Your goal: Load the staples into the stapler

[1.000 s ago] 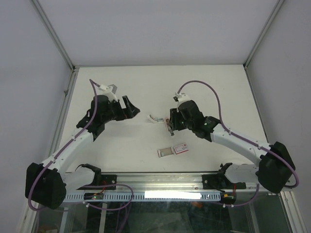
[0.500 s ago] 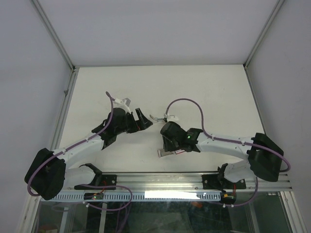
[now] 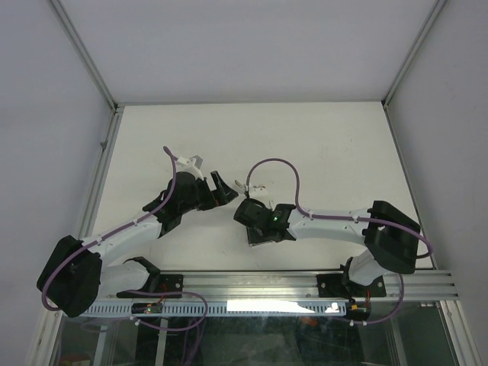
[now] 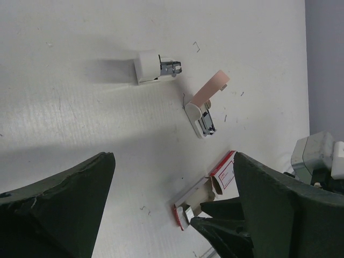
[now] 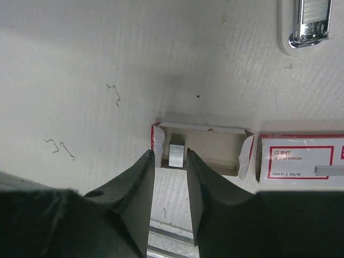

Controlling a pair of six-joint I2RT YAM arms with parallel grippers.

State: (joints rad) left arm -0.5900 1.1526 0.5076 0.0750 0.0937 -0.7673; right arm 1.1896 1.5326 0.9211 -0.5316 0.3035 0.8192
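The staples [image 5: 177, 155] are a short silvery block standing in the left end of the open greyish tray [image 5: 215, 145]. My right gripper [image 5: 169, 156] is down over the tray, one finger on each side of the block, with narrow gaps showing; the tray's white end flap stands beside the left finger. The red-and-white box sleeve [image 5: 301, 161] lies just right of the tray. The stapler [image 4: 205, 105], swung open with its pink arm up, lies farther back [image 3: 245, 185]. My left gripper [image 4: 173, 158] hovers wide open above the table, holding nothing, near the stapler [image 3: 226, 188].
A small white block with a metal end [image 4: 153, 67] lies beyond the stapler. Loose bent staples [image 5: 113, 92] are scattered on the white table. The metal rail [image 3: 305, 284] runs along the near edge, close in front of the tray.
My right arm has swung back toward the near edge and come down over the tray, its jaws narrowing round the staples. My left gripper has moved right, toward the stapler.
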